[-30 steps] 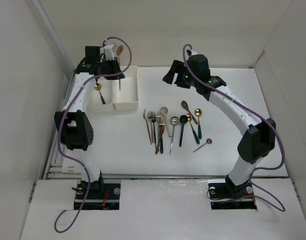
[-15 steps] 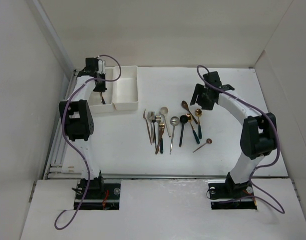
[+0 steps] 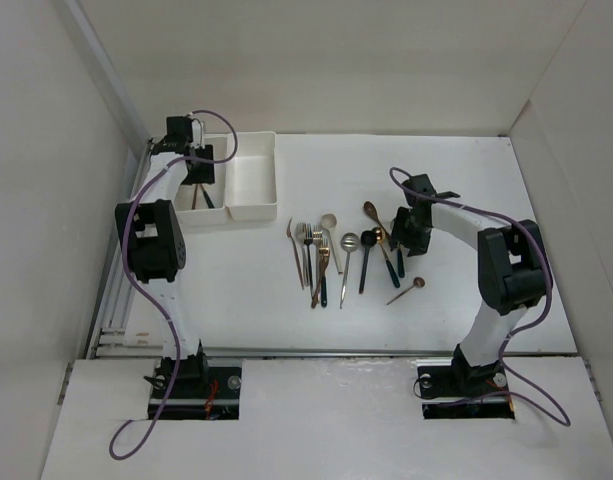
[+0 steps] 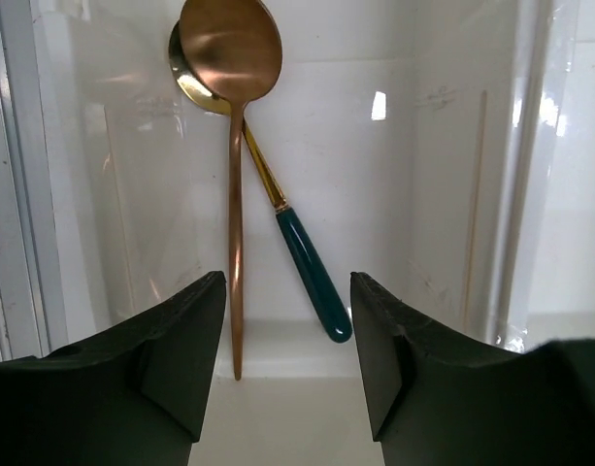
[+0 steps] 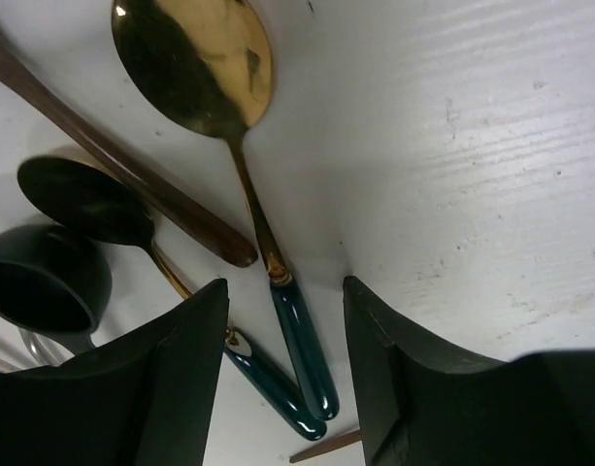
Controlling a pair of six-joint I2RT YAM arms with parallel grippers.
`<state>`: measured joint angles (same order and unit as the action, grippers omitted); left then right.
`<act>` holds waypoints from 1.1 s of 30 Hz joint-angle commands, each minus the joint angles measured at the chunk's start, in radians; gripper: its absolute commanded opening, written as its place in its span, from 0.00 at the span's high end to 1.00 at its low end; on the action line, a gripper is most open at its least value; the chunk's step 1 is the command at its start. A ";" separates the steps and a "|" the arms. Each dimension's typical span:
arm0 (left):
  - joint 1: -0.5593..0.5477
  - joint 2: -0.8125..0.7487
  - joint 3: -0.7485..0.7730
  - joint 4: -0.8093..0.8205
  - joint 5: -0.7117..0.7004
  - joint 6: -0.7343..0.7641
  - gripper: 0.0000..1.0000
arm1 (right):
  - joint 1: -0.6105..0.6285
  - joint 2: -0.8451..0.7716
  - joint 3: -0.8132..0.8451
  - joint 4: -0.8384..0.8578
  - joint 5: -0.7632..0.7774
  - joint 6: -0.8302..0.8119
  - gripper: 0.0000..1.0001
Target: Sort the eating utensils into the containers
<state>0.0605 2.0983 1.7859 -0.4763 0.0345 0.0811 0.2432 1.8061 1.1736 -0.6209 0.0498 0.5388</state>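
Observation:
Two joined white containers stand at the back left, the left bin (image 3: 212, 212) and the right bin (image 3: 254, 178). My left gripper (image 3: 195, 168) hangs open and empty over the left bin. In its wrist view the gripper (image 4: 287, 361) is above a copper spoon (image 4: 236, 204) and a gold spoon with a teal handle (image 4: 311, 283), both lying on the bin floor. Several eating utensils (image 3: 326, 255) lie in a row on the table. My right gripper (image 3: 406, 232) is low over their right end. In its wrist view it (image 5: 285, 374) is open, its jaws either side of the teal handle of a gold spoon (image 5: 299, 349).
Next to that spoon lie a second teal-handled spoon (image 5: 268, 383), a brown spoon (image 5: 132, 173) and a black round spoon (image 5: 40, 282). A small copper spoon (image 3: 407, 289) lies apart at the right. White walls close in the table.
My left gripper went from holding a spoon over the right bin to open low inside the left one, spoons lying below. My right arm swung from the back down onto the right end of the utensil row.

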 commanded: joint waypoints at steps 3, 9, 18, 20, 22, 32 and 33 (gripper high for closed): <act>0.001 -0.118 0.039 -0.011 -0.005 -0.006 0.48 | 0.002 -0.048 -0.061 0.015 -0.002 0.029 0.46; 0.001 -0.138 0.171 -0.060 -0.115 -0.029 0.46 | 0.002 -0.016 -0.066 0.015 -0.011 0.029 0.65; 0.010 -0.196 0.326 -0.117 -0.001 -0.087 0.00 | 0.002 -0.007 -0.046 -0.020 0.039 0.020 1.00; 0.010 -0.234 0.317 -0.104 0.069 -0.061 0.00 | 0.002 -0.030 -0.017 -0.037 0.103 0.006 1.00; 0.010 -0.273 0.308 -0.093 0.155 -0.031 0.00 | 0.002 -0.086 0.017 -0.065 0.154 -0.016 1.00; -0.165 -0.304 0.261 -0.171 0.602 0.135 0.04 | 0.237 -0.110 0.585 0.065 0.127 -0.039 1.00; -0.197 -0.304 0.251 -0.197 0.683 0.146 0.06 | 0.260 -0.088 0.625 0.090 0.090 -0.039 1.00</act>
<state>-0.0727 1.8244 2.0594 -0.6071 0.4820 0.1566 0.4171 1.7191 1.6821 -0.6502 0.2314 0.5228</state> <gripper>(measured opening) 0.952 0.170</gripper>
